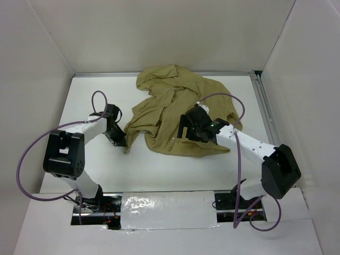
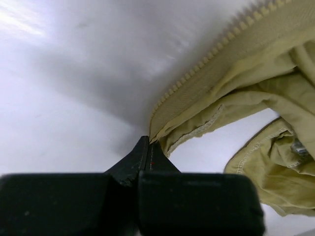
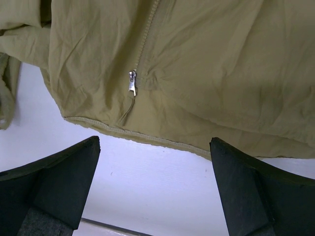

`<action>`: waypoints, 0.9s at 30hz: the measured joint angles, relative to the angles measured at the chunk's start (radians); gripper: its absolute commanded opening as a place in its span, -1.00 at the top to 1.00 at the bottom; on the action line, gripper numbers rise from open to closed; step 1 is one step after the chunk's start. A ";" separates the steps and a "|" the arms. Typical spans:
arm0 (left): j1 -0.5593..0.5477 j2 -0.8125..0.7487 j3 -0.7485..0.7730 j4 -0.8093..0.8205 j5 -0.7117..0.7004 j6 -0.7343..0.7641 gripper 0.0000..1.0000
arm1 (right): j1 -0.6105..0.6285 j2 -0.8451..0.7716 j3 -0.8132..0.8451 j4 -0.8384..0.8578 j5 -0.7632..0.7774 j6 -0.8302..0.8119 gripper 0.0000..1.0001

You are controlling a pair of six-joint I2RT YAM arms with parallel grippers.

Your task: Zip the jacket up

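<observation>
The jacket (image 1: 175, 106) lies centre frame; left gripper (image 2: 148, 147) pinches its lower-left zipper-edge corner; right gripper (image 3: 155, 142), fingers spread, hovers at its hem.

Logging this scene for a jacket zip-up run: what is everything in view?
jacket: one, khaki-tan, crumpled at the table's far middle
zipper pull: one, silver, low on the jacket's front, near the hem
table: one, white, under everything
shiny sheet: one, whitish, near edge between the arm bases
cables: two, purple, one looping off each arm
left gripper: one, black, shut on the jacket's near-left corner
right gripper: one, black, open above the hem
</observation>
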 measured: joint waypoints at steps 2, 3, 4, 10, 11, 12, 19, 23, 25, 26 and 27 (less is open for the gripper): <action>0.016 -0.024 0.039 -0.061 -0.041 -0.002 1.00 | -0.005 -0.010 -0.011 0.003 0.002 0.000 -0.99; 0.024 -0.042 0.069 -0.103 -0.069 -0.001 1.00 | -0.007 -0.016 -0.016 0.002 0.006 0.000 -0.99; 0.031 -0.062 0.123 -0.158 -0.105 -0.001 1.00 | -0.008 -0.027 -0.026 0.005 0.011 0.000 -0.99; -0.077 -0.147 0.493 -0.288 -0.269 0.025 1.00 | -0.016 -0.121 -0.087 -0.027 0.060 0.010 -0.99; -0.130 -0.152 0.533 -0.294 -0.284 0.037 1.00 | -0.018 -0.140 -0.098 -0.035 0.069 0.016 -1.00; -0.196 -0.152 0.565 -0.303 -0.304 0.042 1.00 | -0.019 -0.158 -0.111 -0.041 0.079 0.023 -0.99; -0.688 0.122 0.627 -0.436 -0.334 0.018 0.46 | -0.037 -0.309 -0.216 -0.089 0.109 0.080 -0.99; -0.910 0.369 0.648 -0.533 -0.314 -0.036 -0.49 | -0.063 -0.420 -0.270 -0.113 0.109 0.097 -0.99; -0.984 0.387 0.630 -0.550 -0.282 -0.051 -0.98 | -0.082 -0.453 -0.299 -0.150 0.127 0.105 -0.99; -1.005 0.369 0.612 -0.546 -0.264 -0.060 -0.98 | -0.082 -0.463 -0.306 -0.152 0.120 0.106 -0.99; -1.011 0.353 0.599 -0.539 -0.254 -0.067 -0.99 | -0.079 -0.468 -0.307 -0.150 0.110 0.105 -0.99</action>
